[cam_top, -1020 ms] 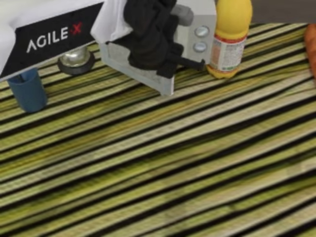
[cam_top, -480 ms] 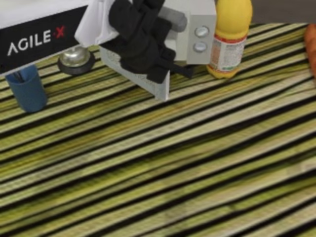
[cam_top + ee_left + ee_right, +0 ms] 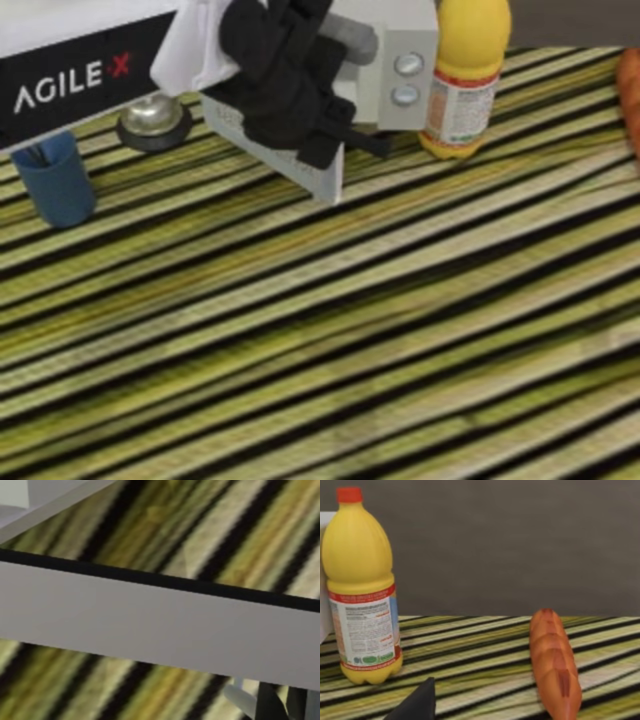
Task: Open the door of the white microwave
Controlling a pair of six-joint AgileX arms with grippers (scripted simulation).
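Observation:
The white microwave (image 3: pixel 392 28) stands at the back of the table, its two silver knobs facing the front. Its door (image 3: pixel 300 172) stands swung out at an angle toward the table's left front. My left gripper (image 3: pixel 345 140) hangs over the door's free end, shut on the door's handle. In the left wrist view the door's edge (image 3: pixel 160 625) runs across as a grey band, with the grey handle (image 3: pixel 239 699) beside a dark finger (image 3: pixel 270 707). My right gripper (image 3: pixel 420 705) is out of the top view; only a dark tip of it shows low in its wrist view.
A yellow bottle (image 3: pixel 465 70) with a red cap stands right against the microwave's right side. An orange bread loaf (image 3: pixel 554 665) lies farther right. A blue cup (image 3: pixel 55 182) and a silver bell (image 3: pixel 152 120) sit at the back left. A striped green mat covers the table.
Over the last second my left arm moved left and drew the door farther open. In the last half second nothing has visibly moved.

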